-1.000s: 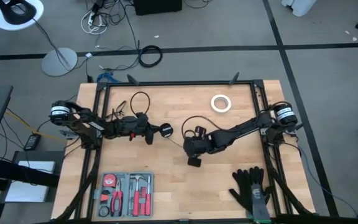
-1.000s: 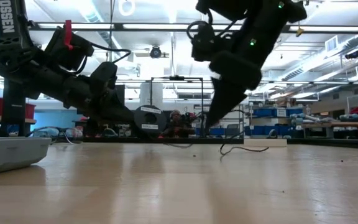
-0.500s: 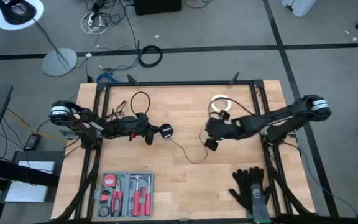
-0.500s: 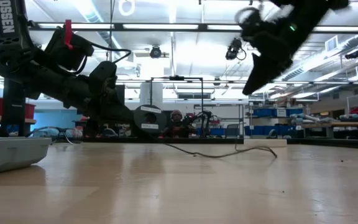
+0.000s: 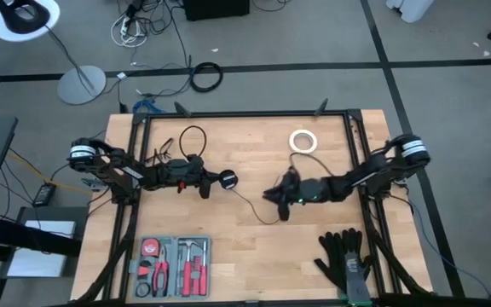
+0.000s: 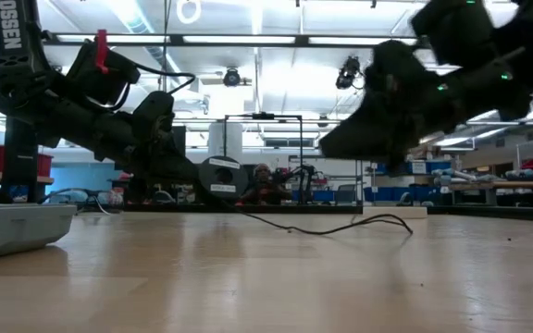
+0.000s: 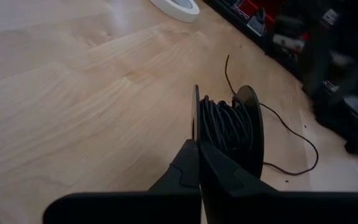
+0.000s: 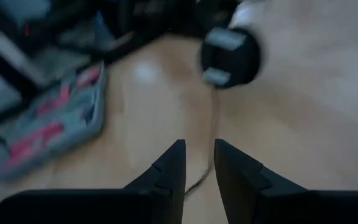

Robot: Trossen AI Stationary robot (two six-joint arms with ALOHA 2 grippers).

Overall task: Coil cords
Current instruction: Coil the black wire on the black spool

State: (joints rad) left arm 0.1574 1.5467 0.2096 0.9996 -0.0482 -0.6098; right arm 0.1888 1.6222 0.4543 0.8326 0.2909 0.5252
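We saw the right hand point(image 5: 273, 198) leave its low spot at the counter's point(image 5: 245, 256) middle, swing up and away toward the tape ring point(image 5: 303, 141), then return, still raised, toward the centre, while the loose cord point(image 5: 254, 211) settled flat on the wood in a shallow curve.

The right gripper point(image 8: 199, 163) filled the lower centre, fingers slightly parted over wood. A thin cord point(image 8: 214, 118) ran up to a round black puck point(image 8: 230, 56) at upper right. A grey tool tray point(image 8: 55, 127) lay at left.
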